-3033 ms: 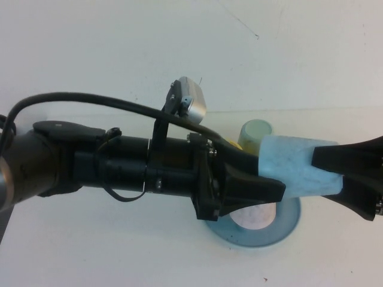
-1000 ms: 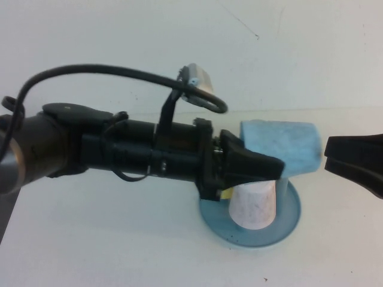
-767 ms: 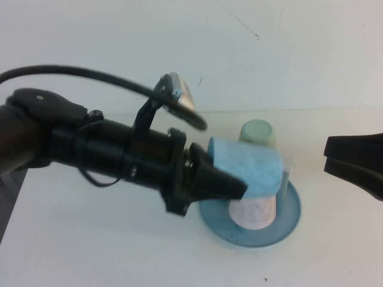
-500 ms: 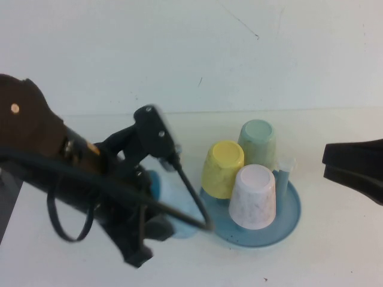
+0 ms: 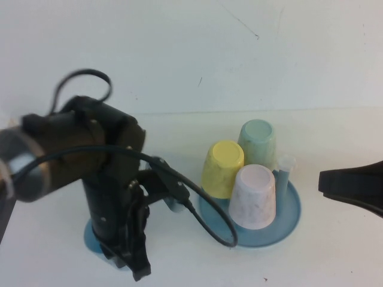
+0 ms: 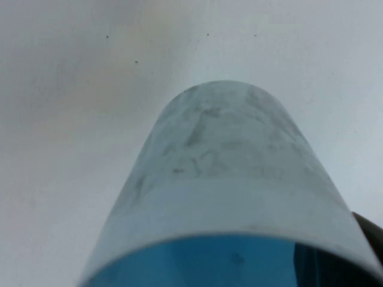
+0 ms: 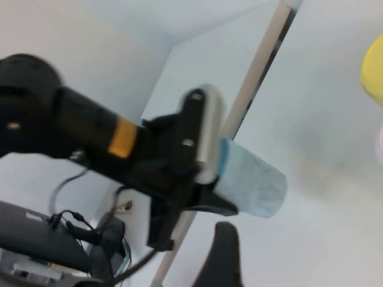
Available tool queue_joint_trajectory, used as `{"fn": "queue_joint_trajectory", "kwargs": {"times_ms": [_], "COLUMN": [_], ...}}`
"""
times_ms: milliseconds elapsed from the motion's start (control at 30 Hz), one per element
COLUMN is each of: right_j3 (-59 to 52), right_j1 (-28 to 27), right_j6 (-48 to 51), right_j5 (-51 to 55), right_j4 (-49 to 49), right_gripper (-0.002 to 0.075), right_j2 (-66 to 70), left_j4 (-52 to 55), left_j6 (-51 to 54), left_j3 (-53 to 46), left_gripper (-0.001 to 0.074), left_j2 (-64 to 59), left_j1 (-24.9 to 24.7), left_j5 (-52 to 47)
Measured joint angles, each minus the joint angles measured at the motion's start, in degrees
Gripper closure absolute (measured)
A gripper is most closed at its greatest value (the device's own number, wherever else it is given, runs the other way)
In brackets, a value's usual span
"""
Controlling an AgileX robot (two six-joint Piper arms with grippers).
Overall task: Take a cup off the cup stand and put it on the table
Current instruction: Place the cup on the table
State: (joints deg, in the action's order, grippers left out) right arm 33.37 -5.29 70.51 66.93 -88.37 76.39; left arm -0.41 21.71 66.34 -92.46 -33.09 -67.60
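My left gripper (image 5: 124, 252) points down at the table (image 5: 335, 257), left of the cup stand (image 5: 288, 220). It is shut on the light blue speckled cup, of which only a blue edge (image 5: 91, 237) shows under the arm. In the left wrist view the cup (image 6: 227, 173) fills the picture, its bright blue inside nearest, with one dark finger (image 6: 367, 232) beside it. The right wrist view shows the cup (image 7: 251, 182) in the left gripper, low over the table. My right gripper (image 5: 350, 186) is open and empty to the right of the stand.
The stand holds a yellow cup (image 5: 222, 167), a pale green cup (image 5: 258, 140) and a pale pink cup (image 5: 254, 194), all upside down, plus one bare white-tipped peg (image 5: 286, 164). The left arm's cable (image 5: 206, 224) loops close to the saucer's left rim.
The right gripper let go of the cup and drew back right. The left arm carried the cup off the stand, swung left and turned it down to the table.
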Motion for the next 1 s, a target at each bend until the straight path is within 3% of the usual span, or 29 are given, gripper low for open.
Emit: {"fn": "queue_joint_trajectory", "kwargs": {"times_ms": [300, 1000], "right_j3": [0.0, 0.0], "right_j1": [0.0, 0.0], "right_j6": [0.5, 1.5], "right_j5": [0.0, 0.0], "right_j4": [1.8, 2.2], "right_gripper": [0.0128, 0.0140], "right_j2": [0.0, 0.0], "left_j4": [1.4, -1.4], "left_j6": [-0.1, 3.7], "left_j3": [2.9, 9.7], "left_gripper": [0.0719, 0.0711], "left_j2": [-11.0, -15.0], "left_j1": [-0.1, -0.2], "left_j5": [0.8, 1.8]}}
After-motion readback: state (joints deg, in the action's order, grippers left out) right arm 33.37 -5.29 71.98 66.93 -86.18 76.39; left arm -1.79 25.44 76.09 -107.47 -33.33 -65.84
